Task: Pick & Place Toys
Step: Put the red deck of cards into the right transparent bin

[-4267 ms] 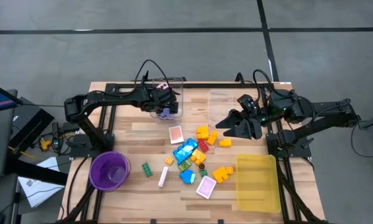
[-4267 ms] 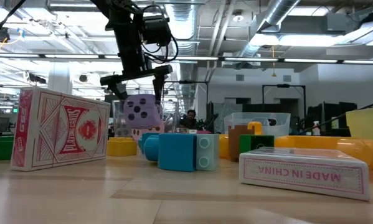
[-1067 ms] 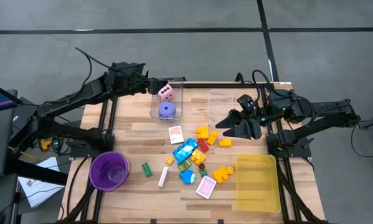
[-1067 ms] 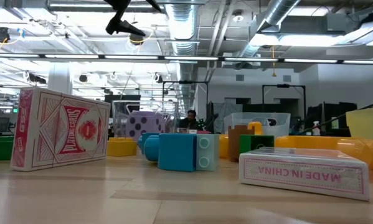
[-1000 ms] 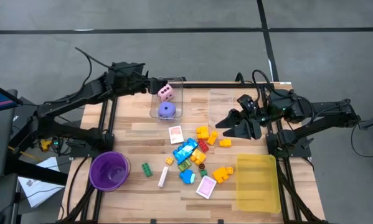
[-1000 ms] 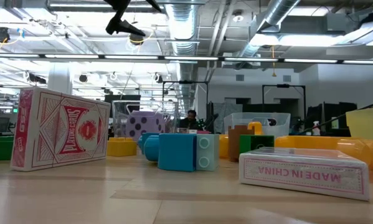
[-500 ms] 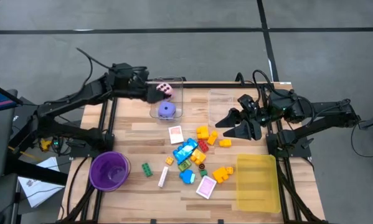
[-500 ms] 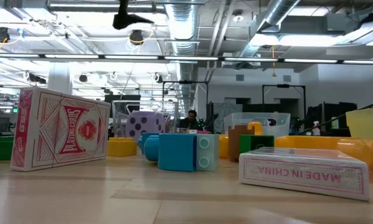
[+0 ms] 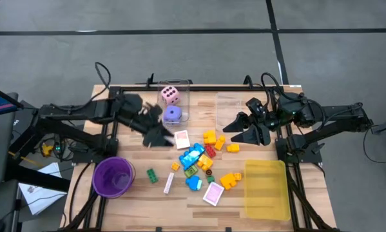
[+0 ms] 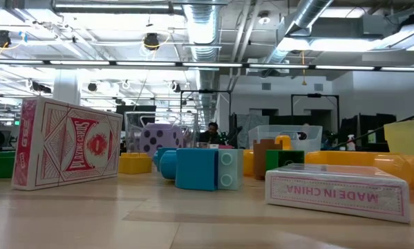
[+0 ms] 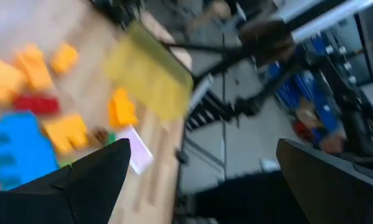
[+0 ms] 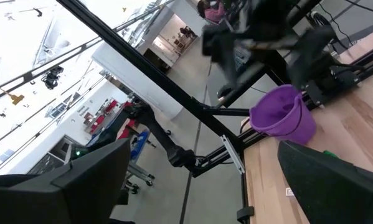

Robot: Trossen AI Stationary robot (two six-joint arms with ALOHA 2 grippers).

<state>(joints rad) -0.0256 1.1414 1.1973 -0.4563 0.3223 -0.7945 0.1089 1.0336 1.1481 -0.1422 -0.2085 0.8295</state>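
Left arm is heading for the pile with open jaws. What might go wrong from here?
The toys lie packed together, so the open left gripper may catch two pieces or scatter neighbours. The flat card nearest it offers little to pinch. The clear box stands close behind and might be bumped.

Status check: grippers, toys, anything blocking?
Left gripper open, empty, beside the pink card. Right gripper open, parked at the pile's right. Two dice in the clear box; blocks loose mid-table. Nothing blocking.
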